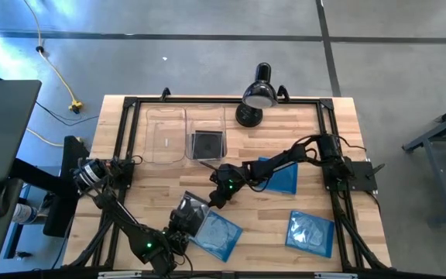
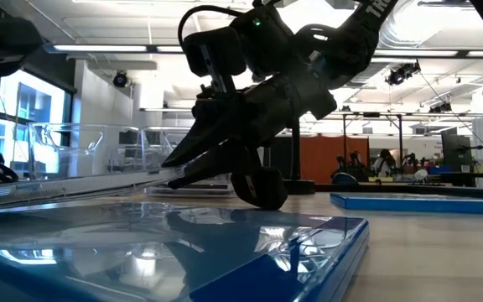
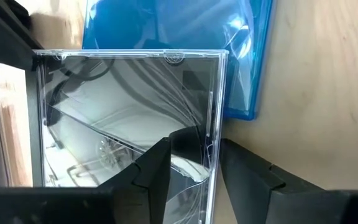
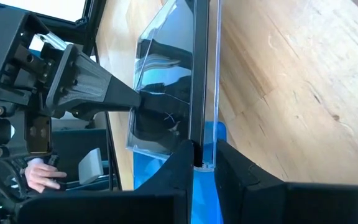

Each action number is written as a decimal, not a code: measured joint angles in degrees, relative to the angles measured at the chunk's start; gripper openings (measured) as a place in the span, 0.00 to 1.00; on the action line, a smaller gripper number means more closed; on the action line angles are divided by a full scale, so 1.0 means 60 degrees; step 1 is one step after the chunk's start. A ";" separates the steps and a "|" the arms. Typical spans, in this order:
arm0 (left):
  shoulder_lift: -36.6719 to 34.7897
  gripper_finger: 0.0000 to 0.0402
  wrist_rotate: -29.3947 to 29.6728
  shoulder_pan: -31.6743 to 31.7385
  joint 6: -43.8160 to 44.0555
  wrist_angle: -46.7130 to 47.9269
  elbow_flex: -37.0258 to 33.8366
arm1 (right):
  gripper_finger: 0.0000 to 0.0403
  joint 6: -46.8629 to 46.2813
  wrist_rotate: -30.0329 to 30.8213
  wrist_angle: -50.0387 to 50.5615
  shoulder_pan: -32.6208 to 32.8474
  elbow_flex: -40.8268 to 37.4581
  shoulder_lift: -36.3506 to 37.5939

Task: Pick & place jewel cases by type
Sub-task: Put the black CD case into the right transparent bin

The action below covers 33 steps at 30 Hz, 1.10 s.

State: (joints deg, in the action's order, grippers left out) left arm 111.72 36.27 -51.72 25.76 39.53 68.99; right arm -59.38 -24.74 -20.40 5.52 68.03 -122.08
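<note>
Both hands pinch one jewel case — opposite edges.

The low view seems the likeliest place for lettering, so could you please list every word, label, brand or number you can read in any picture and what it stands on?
"TR": white letters on the dark arm link at the low view's top edge, cut off by the frame.
Embossed round mark on the clear jewel case rim, left wrist view: too small to read.
Blue jewel cases, bins, lamp: no readable text.
</note>
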 joint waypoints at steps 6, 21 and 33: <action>0.0007 0.52 0.0070 0.0000 0.0004 0.0077 0.0000 | 0.08 0.0013 0.0023 -0.0001 0.0000 0.0000 0.0000; 0.0039 0.70 0.0521 -0.0073 0.0719 0.2016 0.0660 | 0.07 -0.0012 -0.0082 -0.0170 -0.0011 -0.0007 0.0000; 0.0028 0.70 0.0290 -0.0095 0.3602 0.5437 0.1049 | 0.07 -0.0179 -0.0303 -0.0538 -0.0015 -0.0011 -0.0004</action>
State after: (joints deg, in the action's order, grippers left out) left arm 111.89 38.01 -52.29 47.37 72.15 75.29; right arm -60.46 -26.56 -23.62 5.43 67.96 -122.10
